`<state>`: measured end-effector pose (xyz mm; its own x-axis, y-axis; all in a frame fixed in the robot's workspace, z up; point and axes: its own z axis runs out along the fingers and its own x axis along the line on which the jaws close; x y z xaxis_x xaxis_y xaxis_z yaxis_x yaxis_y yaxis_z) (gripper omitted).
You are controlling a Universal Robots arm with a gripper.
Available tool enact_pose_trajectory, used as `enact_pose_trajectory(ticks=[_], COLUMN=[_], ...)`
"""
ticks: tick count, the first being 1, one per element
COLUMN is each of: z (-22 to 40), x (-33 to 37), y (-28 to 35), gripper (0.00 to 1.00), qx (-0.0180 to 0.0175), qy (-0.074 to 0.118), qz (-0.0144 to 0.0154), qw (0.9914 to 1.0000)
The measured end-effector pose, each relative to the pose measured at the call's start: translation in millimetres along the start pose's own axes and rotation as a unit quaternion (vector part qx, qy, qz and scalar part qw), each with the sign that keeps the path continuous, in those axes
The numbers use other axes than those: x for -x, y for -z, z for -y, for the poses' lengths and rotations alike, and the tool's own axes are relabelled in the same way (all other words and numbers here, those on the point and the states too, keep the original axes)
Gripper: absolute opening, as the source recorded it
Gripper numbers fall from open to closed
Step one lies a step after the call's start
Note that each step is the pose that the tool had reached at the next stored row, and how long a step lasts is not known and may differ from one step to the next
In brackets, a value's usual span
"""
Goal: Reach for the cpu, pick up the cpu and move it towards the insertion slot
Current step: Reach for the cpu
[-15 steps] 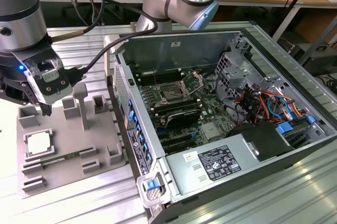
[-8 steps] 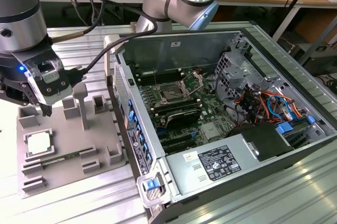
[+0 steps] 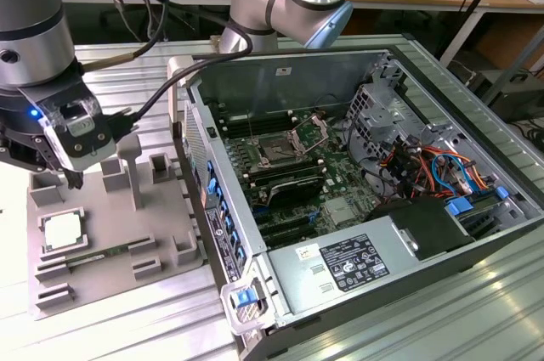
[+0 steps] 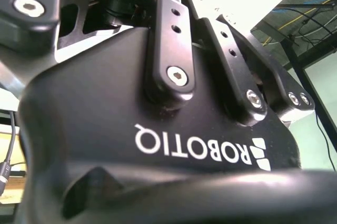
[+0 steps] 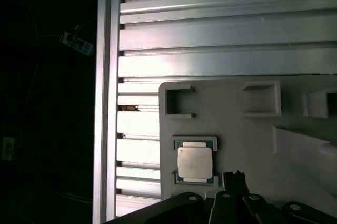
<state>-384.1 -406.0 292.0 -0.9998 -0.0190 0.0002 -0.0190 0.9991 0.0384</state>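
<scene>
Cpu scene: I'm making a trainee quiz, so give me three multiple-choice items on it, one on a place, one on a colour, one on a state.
1. Where does the cpu lie?
A. On the grey fixture tray beside the computer case
B. Inside the computer case
C. On the floor

2. What colour is the cpu's top?
A. Red
B. Pale silver
C. Black

3. How is the computer case?
A. Shut by a side panel
B. Standing upright
C. Lying open, motherboard exposed

Key: 1 A, it sits in a recess of the tray in the exterior view; 2 B, its metal top looks pale in the first wrist view; 3 C, boards and cables show inside.
</scene>
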Motion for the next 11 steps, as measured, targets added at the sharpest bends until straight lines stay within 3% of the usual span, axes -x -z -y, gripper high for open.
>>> enact_pose_trajectory(ticks=[11], z=[0.2], x=[-1.8], y=[-3.0], gripper=[0.11], qx=[-0.0001], qy=[0.000], qz=[-0.0002], qw=[1.00000])
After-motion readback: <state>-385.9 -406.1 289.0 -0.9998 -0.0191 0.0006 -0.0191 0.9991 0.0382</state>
